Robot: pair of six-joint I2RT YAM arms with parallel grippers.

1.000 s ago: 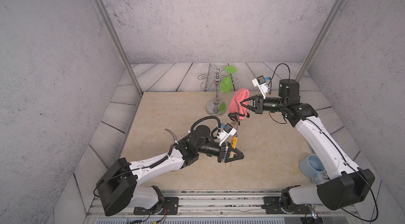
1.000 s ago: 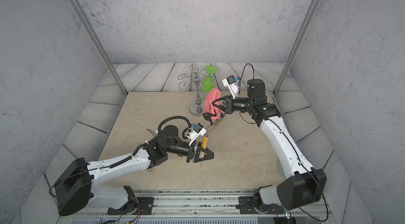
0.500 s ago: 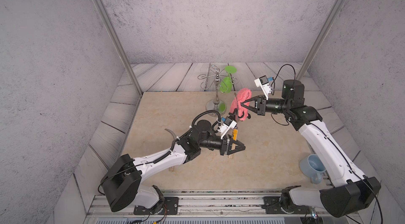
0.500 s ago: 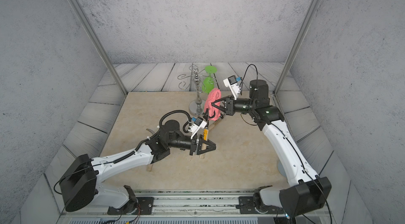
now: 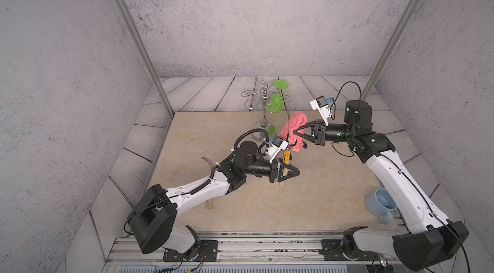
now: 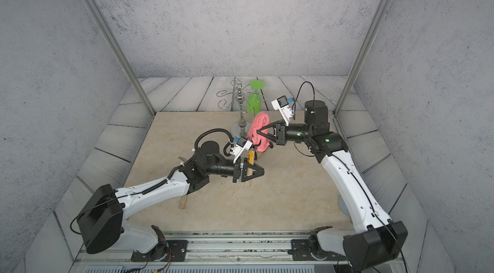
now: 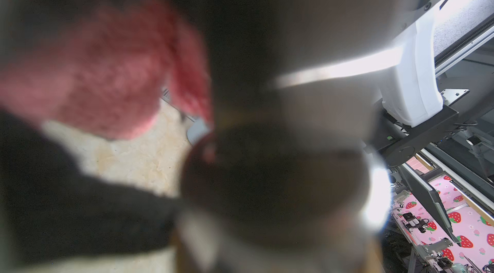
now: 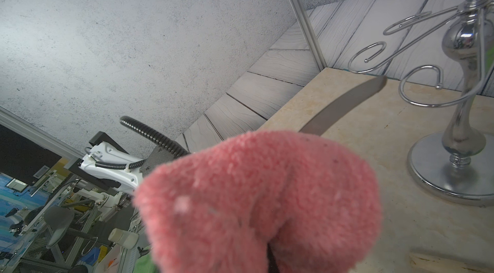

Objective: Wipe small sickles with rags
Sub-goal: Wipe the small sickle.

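Note:
My left gripper is shut on the pale wooden handle of a small sickle with a yellow-black label band, which stands steeply near mid-table. Its upper part goes up behind the pink rag. My right gripper is shut on that bunched rag and holds it against the sickle. In the right wrist view the grey blade sticks out past the rag. A second sickle lies under my left arm. The left wrist view is mostly blur.
A chrome wire-armed stand with a green goblet hanging on it is just behind the rag. A blue mug sits by the front right edge. A pale wooden piece lies on the table.
My left gripper has carried the sickle back, closer under the rag. The right gripper and rag have stayed almost where they were.

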